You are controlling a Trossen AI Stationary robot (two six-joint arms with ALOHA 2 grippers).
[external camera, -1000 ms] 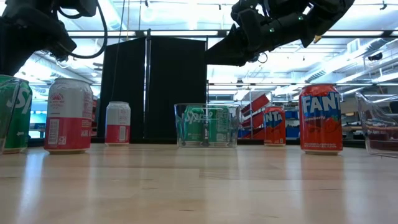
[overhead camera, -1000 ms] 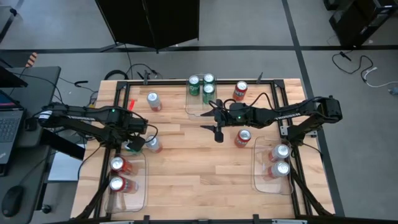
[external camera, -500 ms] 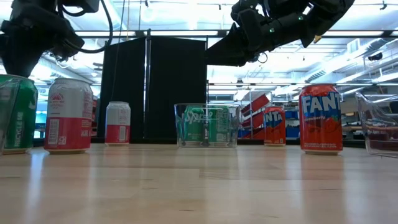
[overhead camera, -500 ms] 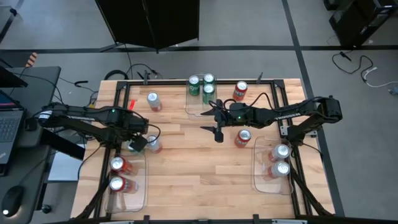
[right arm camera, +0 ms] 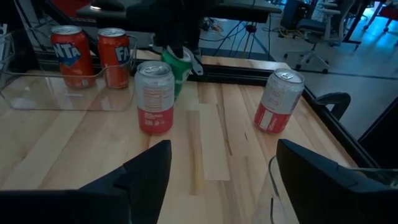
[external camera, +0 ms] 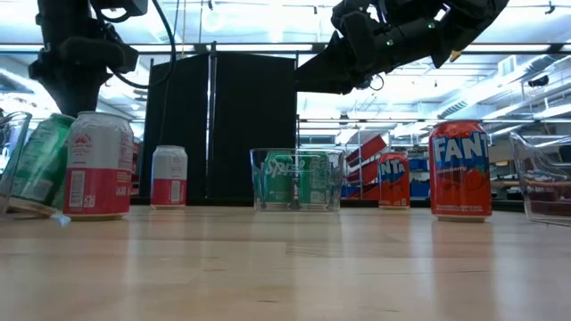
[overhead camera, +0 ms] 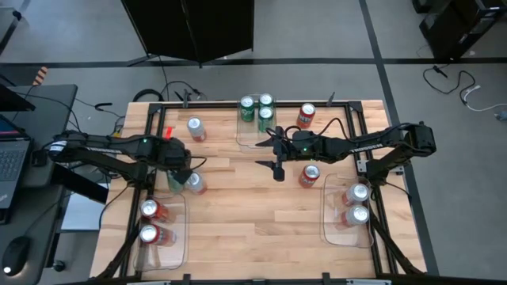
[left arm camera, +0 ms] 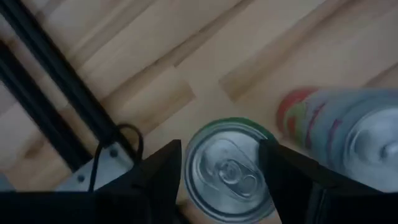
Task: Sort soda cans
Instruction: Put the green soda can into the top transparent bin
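My left gripper [overhead camera: 176,171] stands above a green soda can [external camera: 40,165] near the table's left side, pointing steeply down, shut on it. The can tilts, its top [left arm camera: 227,168] leaning toward a silver-white and red can [overhead camera: 195,184] just right of it. My right gripper [overhead camera: 277,168] hovers open over the table's middle, nothing between its fingers [right arm camera: 149,177]. A red can [overhead camera: 309,175] stands upright on the table to its right. My left gripper has one finger [left arm camera: 163,177] on each side of the green can's upper rim [left arm camera: 189,158], pinching it across the top. The fingers come from above, pointing down. The can tilts, and its lower edge [external camera: 25,207] rests on the table.
Clear trays hold green cans at the far middle [overhead camera: 257,112], red cans at the near left [overhead camera: 150,222] and silver-white cans at the near right [overhead camera: 356,203]. Loose cans stand at the far left [overhead camera: 196,128] and far right [overhead camera: 306,115]. Black frame rails [overhead camera: 155,127] border the table.
My left gripper has turned at the wrist and shifted slightly toward the table's right over the green can. The can, upright before, now tilts with its top toward the table's right while its base stays on the table.
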